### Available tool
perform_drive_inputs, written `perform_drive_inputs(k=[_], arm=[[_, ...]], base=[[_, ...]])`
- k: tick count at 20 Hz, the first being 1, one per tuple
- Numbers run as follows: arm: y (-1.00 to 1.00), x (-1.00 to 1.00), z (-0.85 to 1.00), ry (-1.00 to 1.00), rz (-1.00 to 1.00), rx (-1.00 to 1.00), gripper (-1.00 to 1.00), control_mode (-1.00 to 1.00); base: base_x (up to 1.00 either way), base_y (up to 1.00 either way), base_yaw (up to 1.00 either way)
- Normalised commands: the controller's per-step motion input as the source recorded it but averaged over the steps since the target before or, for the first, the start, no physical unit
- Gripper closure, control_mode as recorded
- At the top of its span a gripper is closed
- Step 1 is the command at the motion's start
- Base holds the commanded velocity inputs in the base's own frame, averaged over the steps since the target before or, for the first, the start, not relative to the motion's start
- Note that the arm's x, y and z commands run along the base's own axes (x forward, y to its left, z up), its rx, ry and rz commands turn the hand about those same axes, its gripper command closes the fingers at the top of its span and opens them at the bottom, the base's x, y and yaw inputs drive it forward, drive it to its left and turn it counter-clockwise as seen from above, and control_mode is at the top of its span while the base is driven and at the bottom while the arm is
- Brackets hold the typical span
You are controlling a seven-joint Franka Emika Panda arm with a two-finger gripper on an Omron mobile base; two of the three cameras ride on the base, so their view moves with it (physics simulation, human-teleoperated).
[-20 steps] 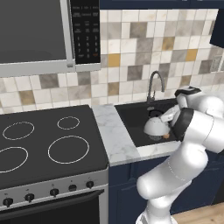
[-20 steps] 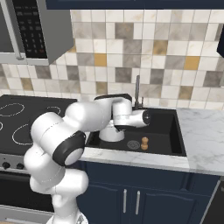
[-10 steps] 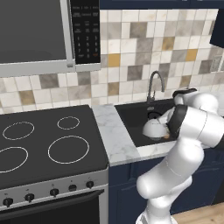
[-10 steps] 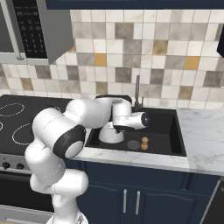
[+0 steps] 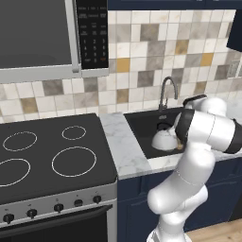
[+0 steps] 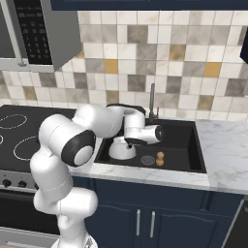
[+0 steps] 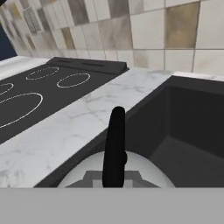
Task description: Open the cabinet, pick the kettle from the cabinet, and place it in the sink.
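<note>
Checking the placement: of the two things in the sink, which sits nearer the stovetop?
The kettle, silver-white and domed, at the sink's stovetop-side end; the small brown piece stands beyond the drain.

The kettle (image 6: 121,149) is silver-white with a black arched handle (image 7: 114,146). The sink (image 6: 186,145) is a black basin with a metal-grey drain (image 6: 147,159), and a small tan-brown object (image 6: 160,158) stands beside that drain. The faucet (image 5: 166,92) is dark grey. The surface (image 5: 124,146) is white marble with grey veining. The stovetop (image 5: 52,156) is black glass marked with white rings. The backsplash (image 6: 160,58) is a patchwork of beige, grey, cream and mustard tiles. The lower cupboards (image 6: 145,220) are dark navy with silver handles.
</note>
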Motion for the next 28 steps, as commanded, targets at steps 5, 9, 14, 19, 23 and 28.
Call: perform_drive_inputs(k=[5,9,14,19,23,28], arm=[[0.01,0.19,-0.15,0.0,0.13,0.0,1.0,-1.0],[0.0,0.21,-0.13,0.0,0.16,0.0,1.0,-1.0],[-0.01,0.18,-0.15,0.0,0.16,0.0,1.0,-1.0],[-0.1,0.14,-0.14,0.0,0.15,0.0,1.0,-1.0],[-0.11,0.13,-0.14,0.0,0.12,0.0,1.0,-1.0],[-0.08,0.13,-0.15,0.0,0.09,0.0,1.0,-1.0]], base=[[0.0,0.0,0.0],[0.0,0.0,0.0],[0.0,0.0,0.0],[0.0,0.0,0.0],[0.0,0.0,0.0],[0.0,0.0,0.0]])
